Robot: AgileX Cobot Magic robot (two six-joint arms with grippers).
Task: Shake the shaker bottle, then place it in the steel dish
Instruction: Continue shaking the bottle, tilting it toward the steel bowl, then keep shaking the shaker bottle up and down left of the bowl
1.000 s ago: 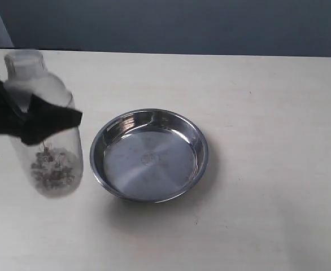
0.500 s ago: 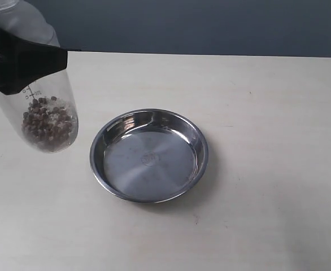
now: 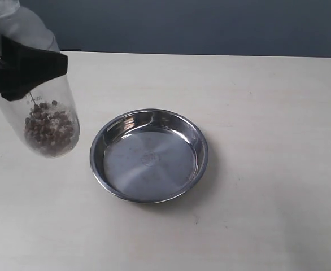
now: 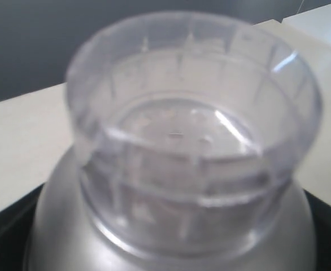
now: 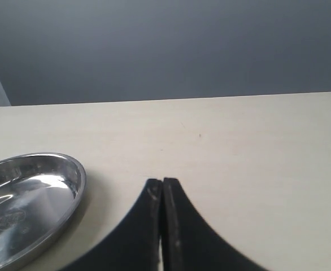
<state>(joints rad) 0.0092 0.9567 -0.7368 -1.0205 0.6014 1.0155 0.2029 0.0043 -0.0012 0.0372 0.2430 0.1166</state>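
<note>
The clear shaker bottle [image 3: 41, 107] hangs in the air at the far left of the exterior view, tilted, with brown granules heaped at its lower end. My left gripper [image 3: 27, 70] is shut on its middle, black fingers wrapped across it. Its round cap [image 4: 194, 121] fills the left wrist view. The steel dish [image 3: 149, 154] sits empty on the table to the right of the bottle, and its rim [image 5: 78, 186] shows in the right wrist view. My right gripper [image 5: 162, 183] is shut with nothing in it, well above the table beside the dish.
The pale table [image 3: 267, 113] stretches to the right of the dish. A dark blue-grey wall [image 3: 199, 25] runs along the table's back edge.
The bottle went up from a low position by the table to high at the left, then came down slightly. The granules shifted inside it. The dish stayed put.
</note>
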